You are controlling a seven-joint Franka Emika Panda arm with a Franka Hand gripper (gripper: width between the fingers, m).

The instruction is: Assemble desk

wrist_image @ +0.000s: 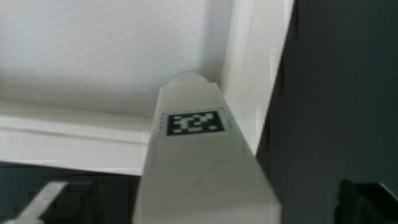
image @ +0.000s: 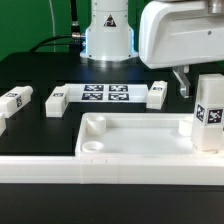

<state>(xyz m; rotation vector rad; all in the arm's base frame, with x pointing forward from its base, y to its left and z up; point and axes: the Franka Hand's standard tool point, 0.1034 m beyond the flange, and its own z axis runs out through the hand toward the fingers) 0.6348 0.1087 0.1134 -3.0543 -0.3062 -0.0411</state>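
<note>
White plastic top (image: 130, 138) flat on surface (image: 40, 132), lower centre of exterior view, sockets up for fitting. One leg (image: 208, 115) upright in corner socket at frame right, apparently seated. Pincer (image: 185, 82) wide, empty, fingers either side of the leg's upper part. Loose legs (image: 55, 98) across mid-frame, not yet fitted.

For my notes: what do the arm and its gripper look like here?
The arm is glossy white with rounded housings. Its base is a white column with a pale blue band, black cables behind it. The gripper has two thin metal fingers under a white body.
</note>
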